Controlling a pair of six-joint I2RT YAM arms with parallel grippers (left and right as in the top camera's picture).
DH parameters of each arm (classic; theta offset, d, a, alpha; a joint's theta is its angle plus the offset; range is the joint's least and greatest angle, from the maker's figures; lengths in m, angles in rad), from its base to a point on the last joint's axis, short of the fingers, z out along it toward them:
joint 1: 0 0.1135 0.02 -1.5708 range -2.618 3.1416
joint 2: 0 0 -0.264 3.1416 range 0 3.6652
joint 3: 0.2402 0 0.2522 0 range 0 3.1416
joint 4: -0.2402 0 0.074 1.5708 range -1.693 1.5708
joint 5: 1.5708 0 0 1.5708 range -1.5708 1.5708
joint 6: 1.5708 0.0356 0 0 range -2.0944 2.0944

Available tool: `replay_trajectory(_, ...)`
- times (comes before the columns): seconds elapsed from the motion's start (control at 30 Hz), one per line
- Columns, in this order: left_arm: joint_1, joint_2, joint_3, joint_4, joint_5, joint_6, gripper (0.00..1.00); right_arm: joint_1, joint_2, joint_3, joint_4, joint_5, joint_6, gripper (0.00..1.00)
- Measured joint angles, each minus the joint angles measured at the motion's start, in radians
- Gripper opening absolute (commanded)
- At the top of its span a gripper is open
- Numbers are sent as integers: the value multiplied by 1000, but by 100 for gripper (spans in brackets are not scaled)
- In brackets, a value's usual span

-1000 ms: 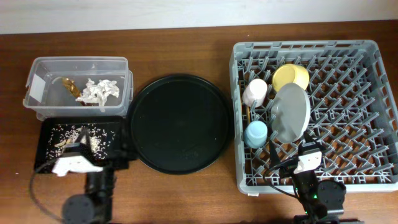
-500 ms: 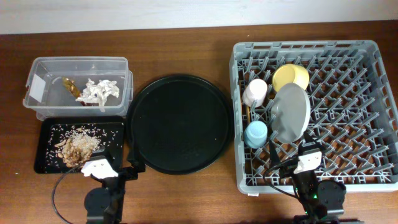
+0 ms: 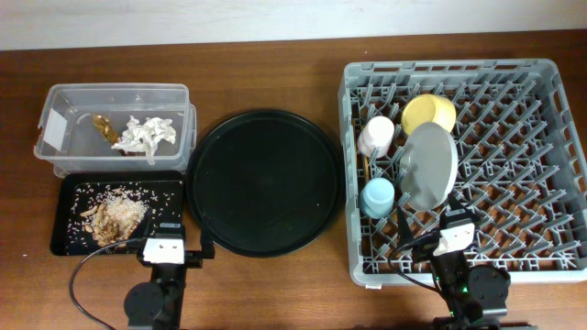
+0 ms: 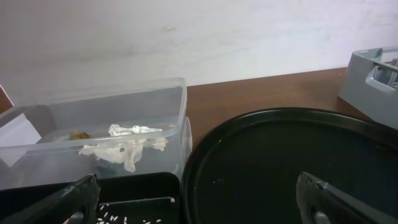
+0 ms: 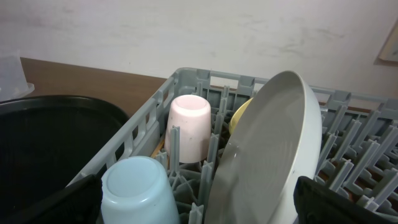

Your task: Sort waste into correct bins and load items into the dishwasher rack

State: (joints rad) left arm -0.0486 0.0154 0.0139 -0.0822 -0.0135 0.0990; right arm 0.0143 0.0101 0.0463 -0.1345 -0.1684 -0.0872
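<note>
Jaws of left gripper (image 4: 199,200) and right gripper (image 5: 200,202) spread, empty, bottom of frame; tissue (image 3: 147,134) and wrapper (image 3: 104,126) in clear tub (image 3: 115,87) upper left, food scraps (image 3: 115,218) in black tray (image 3: 68,241) below; light-blue cup (image 3: 377,195), pale-pink cup (image 3: 376,136) inverted, plate (image 3: 429,165) on edge between dishwasher rack (image 3: 541,183) pegs, presumably to drain

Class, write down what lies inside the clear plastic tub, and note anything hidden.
Inside the clear tub lie a crumpled white tissue and a small gold-brown wrapper. Anything beneath the tissue is covered.
</note>
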Motion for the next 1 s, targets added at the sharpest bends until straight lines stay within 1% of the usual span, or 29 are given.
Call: replay_trajectory(1.0, 0, 0, 0, 0, 0, 10, 99, 0, 0, 0, 0, 0, 0, 98)
